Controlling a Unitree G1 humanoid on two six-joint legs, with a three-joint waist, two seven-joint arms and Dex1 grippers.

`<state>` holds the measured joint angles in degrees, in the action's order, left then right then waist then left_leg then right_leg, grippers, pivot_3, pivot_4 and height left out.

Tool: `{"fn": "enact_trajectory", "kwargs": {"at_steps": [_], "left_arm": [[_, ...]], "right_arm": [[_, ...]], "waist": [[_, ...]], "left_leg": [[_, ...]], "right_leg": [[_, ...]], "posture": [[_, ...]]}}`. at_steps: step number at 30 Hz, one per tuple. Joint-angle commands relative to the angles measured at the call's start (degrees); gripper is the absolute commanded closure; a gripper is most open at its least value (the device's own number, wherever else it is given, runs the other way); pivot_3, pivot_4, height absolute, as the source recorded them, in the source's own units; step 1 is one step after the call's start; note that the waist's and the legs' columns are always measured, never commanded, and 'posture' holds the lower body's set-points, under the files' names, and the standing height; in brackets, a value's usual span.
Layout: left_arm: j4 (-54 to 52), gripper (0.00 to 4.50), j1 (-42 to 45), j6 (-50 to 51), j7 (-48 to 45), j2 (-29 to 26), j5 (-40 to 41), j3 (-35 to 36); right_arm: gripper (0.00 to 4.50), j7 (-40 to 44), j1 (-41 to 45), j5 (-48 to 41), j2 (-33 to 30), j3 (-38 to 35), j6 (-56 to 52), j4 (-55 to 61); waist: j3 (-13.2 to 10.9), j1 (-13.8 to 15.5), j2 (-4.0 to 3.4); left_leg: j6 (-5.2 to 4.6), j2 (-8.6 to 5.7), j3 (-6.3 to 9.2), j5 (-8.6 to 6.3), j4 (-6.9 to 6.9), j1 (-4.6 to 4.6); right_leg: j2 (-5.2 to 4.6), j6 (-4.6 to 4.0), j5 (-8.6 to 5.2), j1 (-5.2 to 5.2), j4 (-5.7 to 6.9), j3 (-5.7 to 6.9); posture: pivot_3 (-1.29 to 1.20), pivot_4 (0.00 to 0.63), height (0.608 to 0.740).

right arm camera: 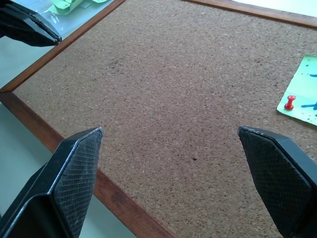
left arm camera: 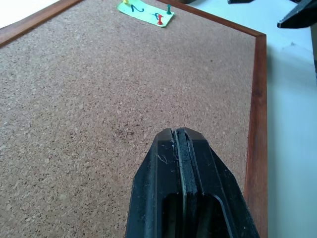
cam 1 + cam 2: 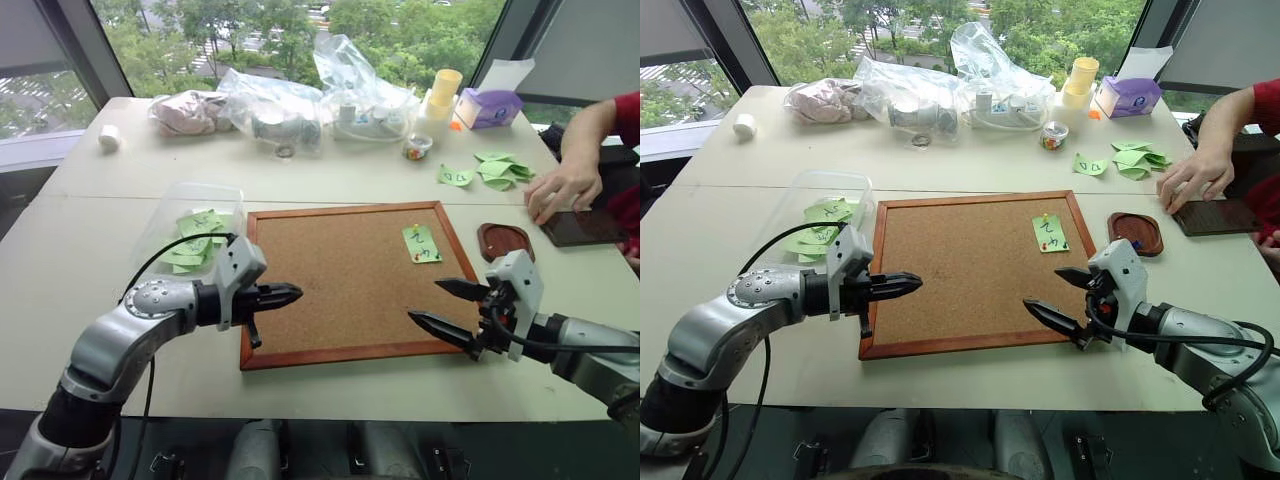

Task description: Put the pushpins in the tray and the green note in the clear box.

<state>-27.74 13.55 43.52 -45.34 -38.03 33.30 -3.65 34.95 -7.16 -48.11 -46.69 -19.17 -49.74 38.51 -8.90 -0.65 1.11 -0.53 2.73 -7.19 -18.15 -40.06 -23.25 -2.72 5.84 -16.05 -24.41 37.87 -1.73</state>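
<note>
The green note (image 3: 421,243) lies on the far right part of the corkboard (image 3: 340,280), held there by pushpins: a yellow one (image 2: 126,1), a green one (image 2: 169,8) and a red one (image 1: 290,102). The dark wooden tray (image 3: 505,241) sits just right of the board. The clear box (image 3: 190,225) stands at the board's left side with several green slips inside. My left gripper (image 3: 290,294) is shut and empty, hovering over the board's left edge. My right gripper (image 3: 426,301) is open wide and empty over the board's near right corner, a short way in front of the note.
A person's hand (image 3: 560,190) rests on a flat black slab (image 3: 585,228) at the right. Loose green slips (image 3: 495,170), clear plastic bags (image 3: 300,105), a purple tissue box (image 3: 487,107), yellow cups (image 3: 443,92) and a small jar (image 3: 417,147) crowd the far table.
</note>
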Motion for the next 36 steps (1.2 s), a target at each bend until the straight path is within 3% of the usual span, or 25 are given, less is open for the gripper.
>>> {"fn": "enact_trajectory", "kwargs": {"at_steps": [1, 9, 27, 32, 36], "left_arm": [[-2.5, 4.46, -0.2, 0.3, 1.6, -0.3, 0.0, 0.8], [-4.4, 4.46, -0.8, 2.0, 2.3, -0.6, 1.5, 1.9], [-3.0, 4.46, 1.4, 1.9, 3.9, 0.1, 2.7, 3.0], [1.5, 4.46, 9.2, 2.1, 5.4, 2.9, 1.5, 1.2], [8.8, 4.46, 14.7, -1.5, 3.5, 4.1, -5.6, -6.5]], "right_arm": [[0.0, -1.6, 1.9, 1.2, 0.4, -1.1, 1.4, -0.6], [0.0, -1.8, 4.7, 4.7, 0.4, 1.2, 2.4, -3.1], [0.0, -3.6, 7.0, 2.4, 4.0, 1.4, 0.7, -3.9], [0.0, -8.2, 12.1, 9.7, 6.5, 2.5, 6.3, -9.1], [0.0, -9.4, 17.5, 15.8, 7.8, 5.5, 10.6, -15.7]], "waist": [[0.0, 0.0, 0.01], [0.0, 0.0, 0.0], [0.0, 0.0, 0.01], [0.0, 0.0, 0.02], [0.0, 0.0, 0.0]], "left_leg": [[0.0, 0.0, 0.0, 0.0, 0.0, 0.01], [0.03, 0.0, 0.0, 0.01, 0.0, 0.01], [0.07, -0.01, -0.01, 0.04, 0.0, 0.0], [0.07, -0.02, -0.01, 0.04, -0.02, 0.0], [0.26, -0.21, -0.03, 0.15, -0.02, 0.02]], "right_leg": [[0.0, 0.0, 0.0, 0.0, 0.0, 0.0], [0.02, 0.0, 0.0, 0.0, 0.0, 0.0], [0.01, 0.0, 0.0, 0.0, 0.0, 0.0], [0.03, 0.0, 0.0, 0.01, 0.01, 0.01], [0.02, 0.01, 0.01, 0.03, 0.0, 0.0]], "posture": [[0.0, 0.15, 0.735], [0.0, 0.15, 0.735], [0.0, 0.15, 0.735], [0.0, 0.15, 0.735], [0.0, 0.15, 0.735]]}}
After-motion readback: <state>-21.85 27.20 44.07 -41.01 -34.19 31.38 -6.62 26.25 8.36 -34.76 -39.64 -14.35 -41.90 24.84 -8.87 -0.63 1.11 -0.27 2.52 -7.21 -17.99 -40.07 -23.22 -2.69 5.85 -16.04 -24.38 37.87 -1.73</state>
